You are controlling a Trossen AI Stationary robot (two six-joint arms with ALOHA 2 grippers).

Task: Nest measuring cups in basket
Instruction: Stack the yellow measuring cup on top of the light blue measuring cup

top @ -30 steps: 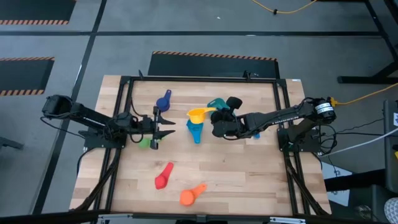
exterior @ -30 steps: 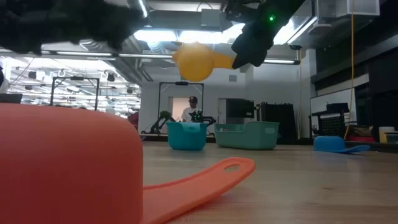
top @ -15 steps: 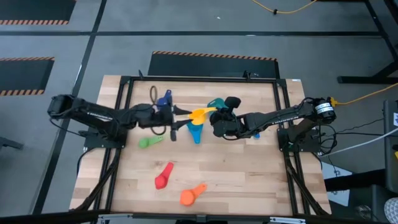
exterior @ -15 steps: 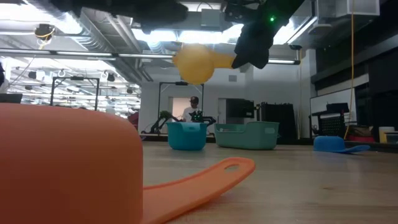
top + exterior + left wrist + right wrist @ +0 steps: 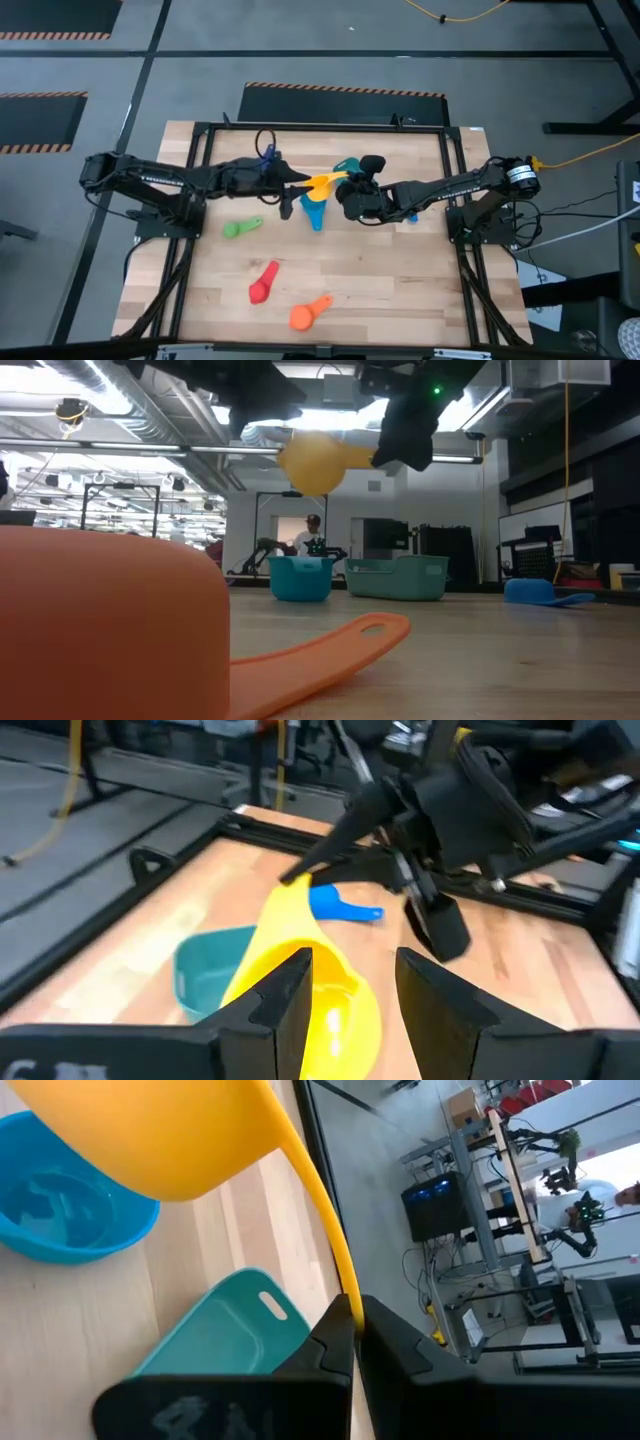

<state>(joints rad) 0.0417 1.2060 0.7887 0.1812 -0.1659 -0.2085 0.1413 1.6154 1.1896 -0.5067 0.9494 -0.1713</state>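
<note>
Aloft, glossy yellow round-bowled measuring cup (image 5: 317, 184), flat handle in right jaws (image 5: 347, 186)

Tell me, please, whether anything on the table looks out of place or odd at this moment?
Nothing is spilled or broken. The yellow cup hangs in the air, pinched by its handle in the right gripper, with the left gripper open around its bowl. The green, red and orange cups lie scattered across the table.

A pale wooden plank table (image 5: 380, 270) sits inside a black metal frame (image 5: 320, 128) on a grey floor. A black mat with orange-striped edge (image 5: 340, 103) lies just beyond it. A yellow cable (image 5: 455, 15) trails across the floor. Far behind, a person (image 5: 310, 535) stands among workshop benches.
</note>
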